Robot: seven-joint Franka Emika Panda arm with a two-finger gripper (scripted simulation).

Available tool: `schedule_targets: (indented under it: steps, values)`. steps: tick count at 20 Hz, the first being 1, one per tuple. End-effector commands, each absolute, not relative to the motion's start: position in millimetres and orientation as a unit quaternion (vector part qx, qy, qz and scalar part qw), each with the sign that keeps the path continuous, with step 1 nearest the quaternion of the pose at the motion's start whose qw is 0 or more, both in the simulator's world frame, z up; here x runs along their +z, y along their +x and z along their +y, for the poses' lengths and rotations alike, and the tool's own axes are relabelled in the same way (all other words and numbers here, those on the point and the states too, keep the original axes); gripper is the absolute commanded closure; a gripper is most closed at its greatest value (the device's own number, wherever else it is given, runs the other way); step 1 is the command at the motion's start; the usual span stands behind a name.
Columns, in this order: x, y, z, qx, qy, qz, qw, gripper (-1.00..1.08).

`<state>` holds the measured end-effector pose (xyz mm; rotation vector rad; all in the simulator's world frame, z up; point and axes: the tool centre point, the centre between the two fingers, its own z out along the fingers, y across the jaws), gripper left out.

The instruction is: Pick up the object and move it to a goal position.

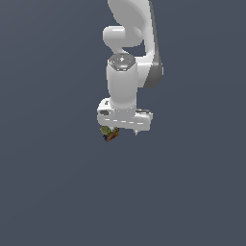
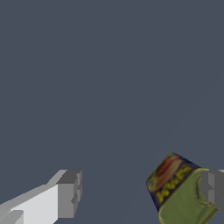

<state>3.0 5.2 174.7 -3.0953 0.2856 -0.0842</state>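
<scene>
The object is a tiny blocky item with an olive-green top and orange-red and dark blue patches. In the exterior view it sits just under the left end of my white hand. In the wrist view the object lies right against one grey fingertip, which overlaps its green face. The other fingertip stands far off with bare floor between. My gripper is open wide, and the object is not clamped. In the exterior view the gripper hangs low over the floor, its fingers mostly hidden by the hand.
A uniform dark grey-blue floor fills both views. The white arm rises from the hand toward the top of the exterior view. No goal marker shows.
</scene>
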Motion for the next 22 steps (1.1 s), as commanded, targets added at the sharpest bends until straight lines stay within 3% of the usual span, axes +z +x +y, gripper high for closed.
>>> schedule_targets:
  steps: [1, 22]
  values:
    - [168, -4, -1, -0.024, -0.992, 0.123, 0.015, -0.92]
    - [114, -78, -61, -0.002, -0.910, 0.415, 0.002, -0.92]
